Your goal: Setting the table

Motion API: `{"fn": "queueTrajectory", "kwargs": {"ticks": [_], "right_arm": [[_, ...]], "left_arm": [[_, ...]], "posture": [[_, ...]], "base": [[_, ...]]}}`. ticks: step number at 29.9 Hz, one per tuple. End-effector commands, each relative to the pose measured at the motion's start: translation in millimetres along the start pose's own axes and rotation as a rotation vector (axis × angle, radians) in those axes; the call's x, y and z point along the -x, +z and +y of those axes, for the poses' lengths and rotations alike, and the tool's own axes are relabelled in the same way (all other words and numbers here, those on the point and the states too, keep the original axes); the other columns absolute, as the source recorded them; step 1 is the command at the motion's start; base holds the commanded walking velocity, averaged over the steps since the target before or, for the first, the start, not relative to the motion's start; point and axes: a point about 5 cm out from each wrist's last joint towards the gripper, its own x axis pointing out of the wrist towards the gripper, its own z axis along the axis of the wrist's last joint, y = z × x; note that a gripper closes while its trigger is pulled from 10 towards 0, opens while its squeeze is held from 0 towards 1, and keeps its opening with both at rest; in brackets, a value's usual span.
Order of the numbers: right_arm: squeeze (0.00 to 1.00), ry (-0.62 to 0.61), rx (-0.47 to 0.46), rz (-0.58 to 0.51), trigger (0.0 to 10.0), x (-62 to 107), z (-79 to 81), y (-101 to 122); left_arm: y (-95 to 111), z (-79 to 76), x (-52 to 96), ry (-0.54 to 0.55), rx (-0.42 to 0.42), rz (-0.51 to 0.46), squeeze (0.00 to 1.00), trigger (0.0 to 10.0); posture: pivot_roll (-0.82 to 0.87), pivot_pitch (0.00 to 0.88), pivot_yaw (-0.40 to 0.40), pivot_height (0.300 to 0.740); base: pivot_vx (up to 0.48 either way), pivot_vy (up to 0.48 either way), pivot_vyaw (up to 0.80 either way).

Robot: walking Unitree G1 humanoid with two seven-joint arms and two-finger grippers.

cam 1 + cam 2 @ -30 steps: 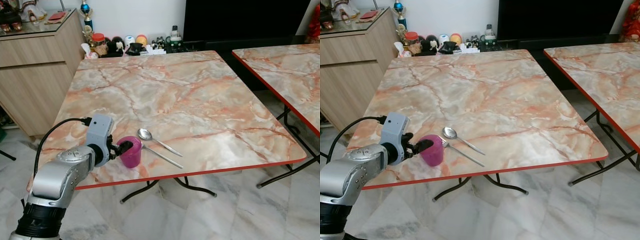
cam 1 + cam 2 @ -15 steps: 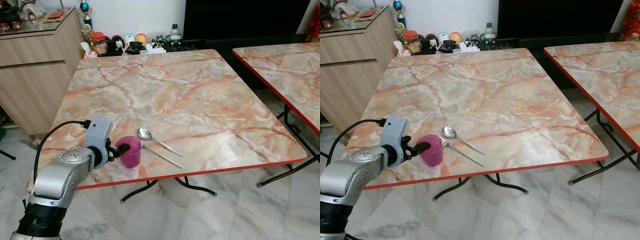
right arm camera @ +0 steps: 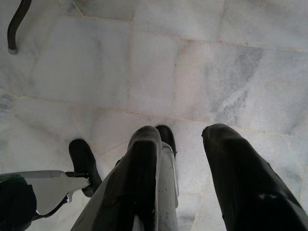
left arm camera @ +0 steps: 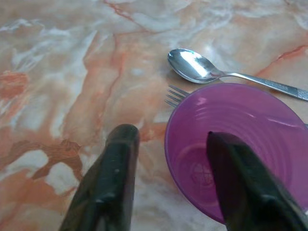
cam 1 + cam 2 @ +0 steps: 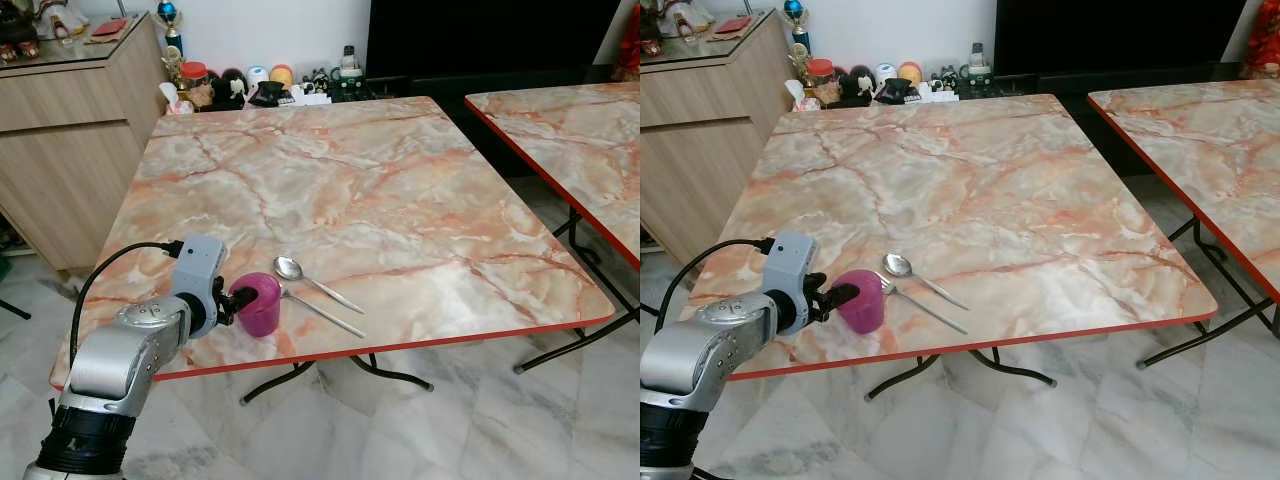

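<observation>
A marble-patterned folding table [image 5: 400, 200] with a red edge stands on pale floor tiles. Near its front left corner sits a purple plastic cup [image 5: 259, 303], with a spoon [image 5: 312, 281] and a fork [image 5: 320, 311] just beside it. The left gripper [image 4: 171, 149] straddles the cup's rim, one finger inside and one outside, parted. To release cleanly, it should lift straight off without tipping the cup. The left arm reaches in low from the table's edge; the right gripper [image 3: 180, 144] hangs open over the floor.

Home: sideboard [image 5: 70, 130], cluttered trinkets [image 5: 250, 88]

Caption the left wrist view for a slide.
Left gripper open astride the purple plastic cup's rim, beside a steel spoon and fork on the marble-patterned table.
</observation>
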Motion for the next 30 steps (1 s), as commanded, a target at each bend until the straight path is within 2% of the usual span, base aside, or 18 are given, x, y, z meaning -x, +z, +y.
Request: {"fn": "queueTrajectory", "kwargs": {"ticks": [1,2,30], "right_arm": [[0.00,0.000,0.001,0.024,10.0,1.0,-0.3,-6.1],[0.00,0.000,0.001,0.024,10.0,1.0,-0.3,-6.1],[0.00,-0.001,0.003,0.024,10.0,1.0,-0.7,-5.9]], "left_arm": [[-4.2,-0.8,-0.7,-0.001,-0.002,0.030,0.00,0.7],[-4.1,-0.7,-0.7,0.000,-0.003,0.030,0.00,0.0],[-3.2,-0.9,0.1,0.001,-0.031,0.023,0.00,0.0]], "posture": [[0.04,0.095,0.039,0.740],[0.04,0.095,0.039,0.740],[0.05,0.096,0.037,0.740]], "base": [[0.000,0.000,0.00],[0.000,0.000,0.00],[0.000,0.000,0.00]]}}
